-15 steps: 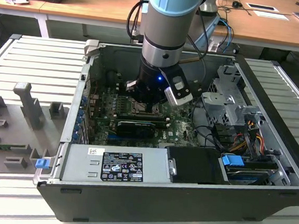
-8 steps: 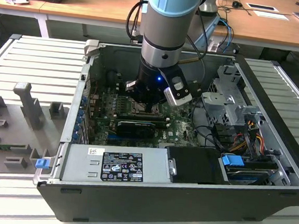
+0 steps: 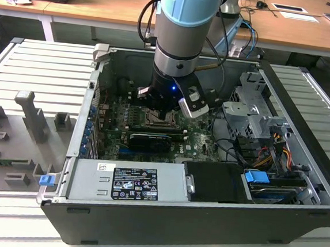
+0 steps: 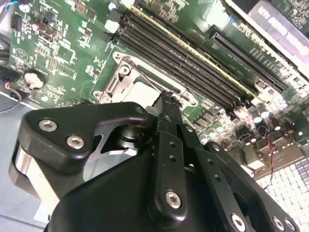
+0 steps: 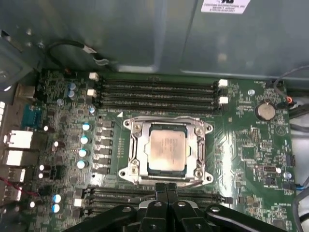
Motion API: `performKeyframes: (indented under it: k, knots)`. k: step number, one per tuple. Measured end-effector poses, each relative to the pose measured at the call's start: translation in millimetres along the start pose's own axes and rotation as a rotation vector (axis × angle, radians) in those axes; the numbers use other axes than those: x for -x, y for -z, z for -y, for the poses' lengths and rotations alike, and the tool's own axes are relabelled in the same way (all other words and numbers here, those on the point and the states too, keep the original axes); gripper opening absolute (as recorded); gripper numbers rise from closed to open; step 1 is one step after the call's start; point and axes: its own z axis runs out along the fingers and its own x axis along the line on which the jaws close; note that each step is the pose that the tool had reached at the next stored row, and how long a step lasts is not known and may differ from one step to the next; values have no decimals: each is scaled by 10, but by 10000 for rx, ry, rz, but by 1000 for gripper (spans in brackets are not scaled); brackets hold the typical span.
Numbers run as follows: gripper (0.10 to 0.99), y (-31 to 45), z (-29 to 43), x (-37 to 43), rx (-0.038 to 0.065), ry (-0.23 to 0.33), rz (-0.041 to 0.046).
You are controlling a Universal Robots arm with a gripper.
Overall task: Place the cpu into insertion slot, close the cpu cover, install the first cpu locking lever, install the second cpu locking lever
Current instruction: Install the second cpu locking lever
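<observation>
Cpu (image 5: 166, 150) seated under cpu cover (image 5: 200, 145), beside end effector (image 5: 165, 186)

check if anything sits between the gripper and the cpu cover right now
Nothing visible does. In the first wrist view the gripper sits at the near edge of the cpu cover, which lies flat over the cpu in the insertion slot, with no cable or part between them. The memory slots lie beyond the socket.
</observation>
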Motion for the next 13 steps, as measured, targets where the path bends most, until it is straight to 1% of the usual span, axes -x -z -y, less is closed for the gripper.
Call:
performKeyframes:
  k: [1, 2, 5, 6, 7, 9, 11, 13]
  knots:
    - [106, -1, -2, -42, 47, 5, 14]
    - [106, -6, -3, -66, 61, 4, 18]
    - [106, -94, 17, -98, 61, 4, 18]
    - [106, -122, 22, -141, 61, 5, 18]
    - [106, -146, 27, -163, 61, 5, 18]
    - [106, -188, 36, -182, 60, 4, 18]
    - [106, -234, 46, -185, 66, 11, 16]
    - [106, -243, 53, -194, 89, 20, 15]
